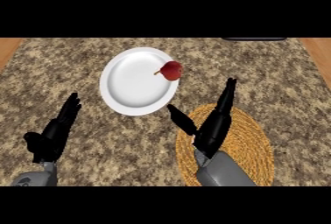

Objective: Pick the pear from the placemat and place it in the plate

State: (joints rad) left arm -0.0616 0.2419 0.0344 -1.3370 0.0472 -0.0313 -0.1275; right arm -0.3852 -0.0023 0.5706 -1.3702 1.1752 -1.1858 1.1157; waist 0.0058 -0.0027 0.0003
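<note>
Head view, looking steeply down. The right hand (216, 124) hovers over the round woven placemat (255, 144). Its fingers (226, 94) are straight and spread from the thumb, and they grasp nothing. They point away from the robot, past the mat's far edge.

From those fingertips the pear (172, 70) lies farther away and to the left, clearly apart from them. It is small and red, and it rests inside the right rim of the white plate (129, 87), not on the placemat. Its long axis runs roughly left to right: the stem points left toward the plate's middle and the rounded end faces the rim.

The right hand is much the nearer one. The left hand (55, 131) rests open, fingers up, at the lower left of the speckled worktop (77, 61). The placing step looks done.
</note>
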